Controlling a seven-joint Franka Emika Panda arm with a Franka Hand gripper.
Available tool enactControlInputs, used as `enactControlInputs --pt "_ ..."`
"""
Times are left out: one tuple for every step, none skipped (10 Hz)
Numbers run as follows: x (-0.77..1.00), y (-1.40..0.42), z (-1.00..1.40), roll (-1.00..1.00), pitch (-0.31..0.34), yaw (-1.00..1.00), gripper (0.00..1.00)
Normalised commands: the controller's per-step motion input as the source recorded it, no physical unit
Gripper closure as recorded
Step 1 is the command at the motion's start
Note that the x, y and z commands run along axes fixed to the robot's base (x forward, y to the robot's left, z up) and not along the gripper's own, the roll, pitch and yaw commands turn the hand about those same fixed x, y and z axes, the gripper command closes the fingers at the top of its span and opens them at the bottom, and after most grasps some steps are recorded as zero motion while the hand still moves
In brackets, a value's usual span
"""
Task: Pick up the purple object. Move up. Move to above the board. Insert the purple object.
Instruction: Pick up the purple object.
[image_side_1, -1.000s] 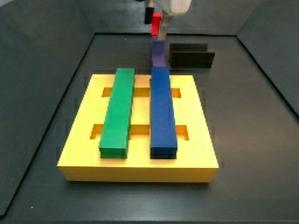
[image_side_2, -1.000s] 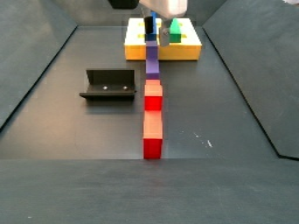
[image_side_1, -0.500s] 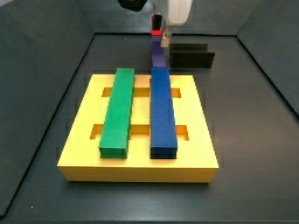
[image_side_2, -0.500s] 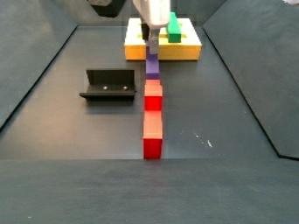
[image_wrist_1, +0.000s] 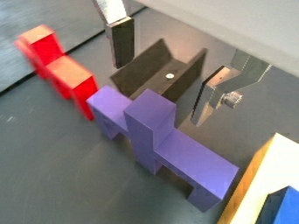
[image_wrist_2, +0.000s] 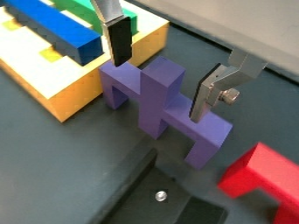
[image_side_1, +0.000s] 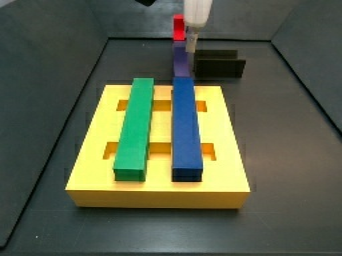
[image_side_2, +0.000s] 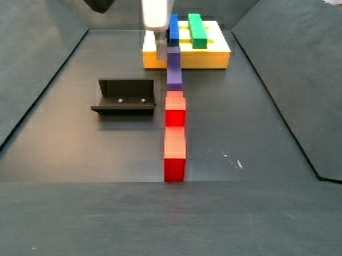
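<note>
The purple object (image_wrist_1: 149, 131) lies on the dark floor between the board and a red piece, its raised stub pointing up; it shows in the other wrist view (image_wrist_2: 158, 98) and in both side views (image_side_1: 181, 62) (image_side_2: 174, 68). My gripper (image_wrist_1: 162, 92) is open, with one finger on each side of the stub and a gap on both sides (image_wrist_2: 159, 87). It hangs a little to the fixture's side of the object in both side views (image_side_1: 189, 40) (image_side_2: 166, 42). The yellow board (image_side_1: 94, 150) carries a green bar (image_side_1: 134, 125) and a dark-blue bar (image_side_1: 187, 125) in its slots.
A red piece (image_side_2: 174, 140) lies in line with the purple object, away from the board (image_wrist_1: 59, 66). The dark fixture (image_side_2: 123, 97) stands beside the row, close to my gripper (image_wrist_1: 158, 74). Dark walls ring the floor.
My gripper has turned and shifted a little sideways. The purple object, the bars and the red piece have not moved.
</note>
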Motion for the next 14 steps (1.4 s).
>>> enactControlInputs --pt "0.09 0.00 0.00 0.00 0.059 -0.44 0.00" --pt "0.03 0.00 -0.05 0.00 0.003 -0.14 0.00" --pt "0.00 0.00 -0.10 0.00 0.000 -0.10 0.00" --pt "0.00 0.00 -0.20 -0.01 0.000 -0.11 0.00" --pt "0.00 0.00 -0.28 -0.04 0.000 -0.15 0.00" --pt "0.01 0.00 -0.27 -0.05 0.000 -0.17 0.00" --pt "0.01 0.00 -0.19 -0.03 0.000 -0.16 0.00" --pt "0.00 0.00 -0.07 -0.01 0.007 -0.09 0.00" --pt "0.00 0.00 -0.03 0.00 0.000 0.00 0.00" --pt "0.00 0.00 -0.09 0.00 0.000 0.00 0.00" --pt "-0.20 0.00 -0.15 0.03 -0.010 0.23 0.00" --pt "0.00 -0.03 -0.14 0.01 0.000 0.38 0.00" --pt "0.00 -0.04 -0.19 0.01 0.000 0.42 0.00" --pt "0.00 -0.05 -0.18 0.02 0.000 0.42 0.00"
